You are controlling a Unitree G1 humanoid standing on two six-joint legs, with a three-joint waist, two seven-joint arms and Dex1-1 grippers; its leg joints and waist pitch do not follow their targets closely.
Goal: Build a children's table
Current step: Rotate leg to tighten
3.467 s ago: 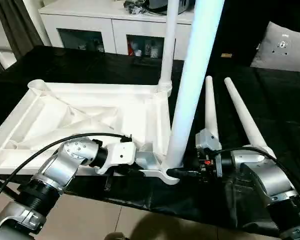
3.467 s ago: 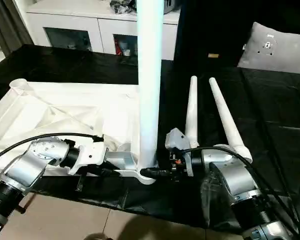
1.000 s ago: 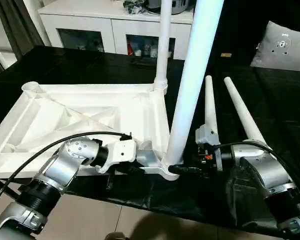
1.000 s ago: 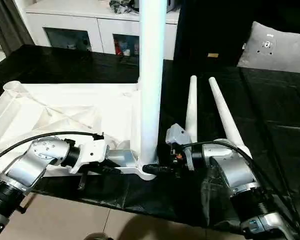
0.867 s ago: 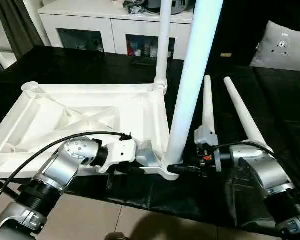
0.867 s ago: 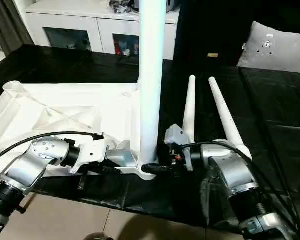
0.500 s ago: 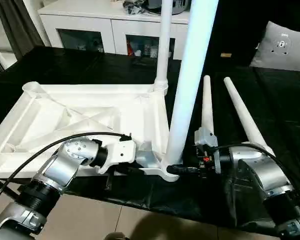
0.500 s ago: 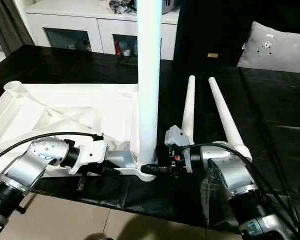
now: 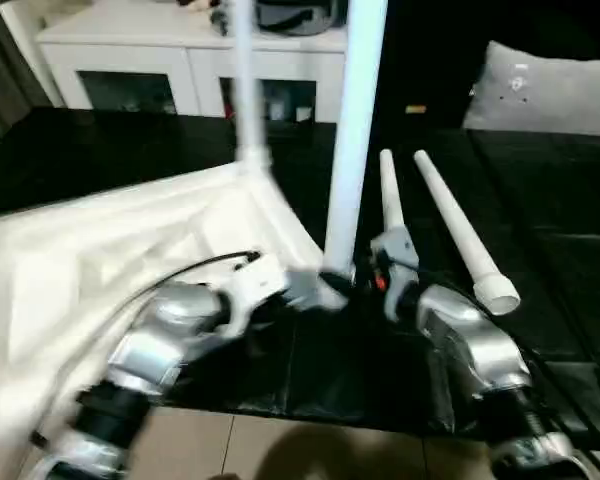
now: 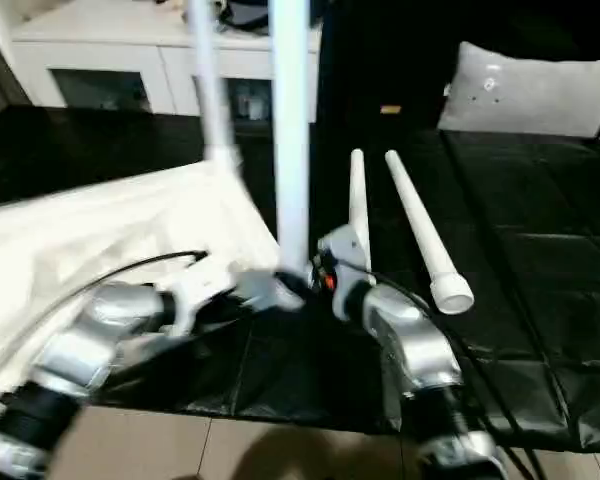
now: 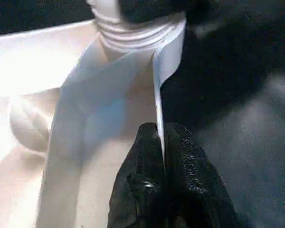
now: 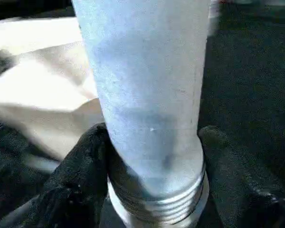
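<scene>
Top (image 9: 130,240) lies upside down on the black table (image 9: 560,260), ribbed side up, blurred; near corner at table's front edge; L gripper (image 11: 161,156) pinched shut on top's thin rim near that corner; R gripper (image 12: 154,156) clamps base of upright leg (image 9: 352,130) in the corner socket, fingers (image 12: 85,161) either side just above threaded collar; 2nd leg (image 9: 244,80) upright at far corner; 2 spare legs (image 9: 450,225) lie flat to the R, side by side.

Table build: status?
Left pincer shut on table top rim. Right pincer around near upright leg at its socket. Second leg upright; two spare legs flat beside. Nothing blocking.
</scene>
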